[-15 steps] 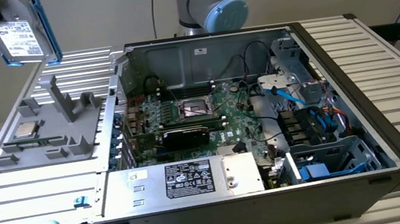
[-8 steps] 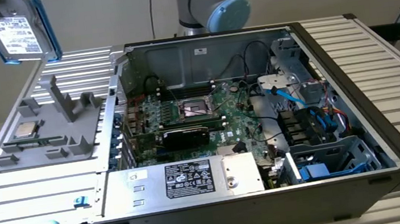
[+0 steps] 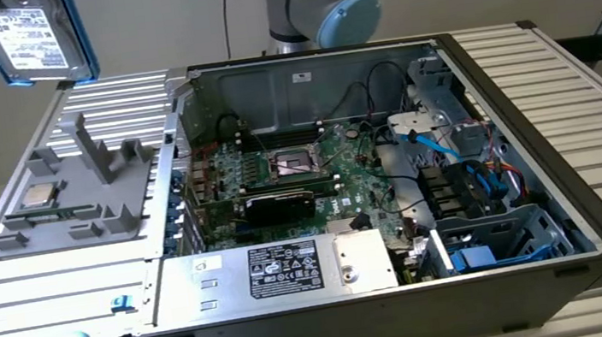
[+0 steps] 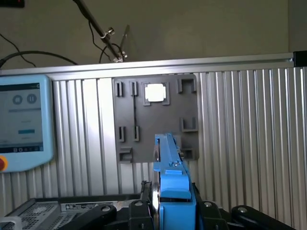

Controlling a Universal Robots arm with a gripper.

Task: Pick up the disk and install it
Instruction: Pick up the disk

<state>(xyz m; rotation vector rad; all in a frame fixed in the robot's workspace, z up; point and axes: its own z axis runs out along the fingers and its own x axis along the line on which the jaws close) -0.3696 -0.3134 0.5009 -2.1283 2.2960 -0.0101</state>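
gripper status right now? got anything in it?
Gripper: closed on the disk, held edge-on by its blue carrier, up in the air clear of the open computer case.

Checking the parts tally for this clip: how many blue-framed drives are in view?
2. The disk is held in the gripper at the exterior view's upper left; another blue-framed drive sits in the computer case, in its lower-right cage. More may be hidden.
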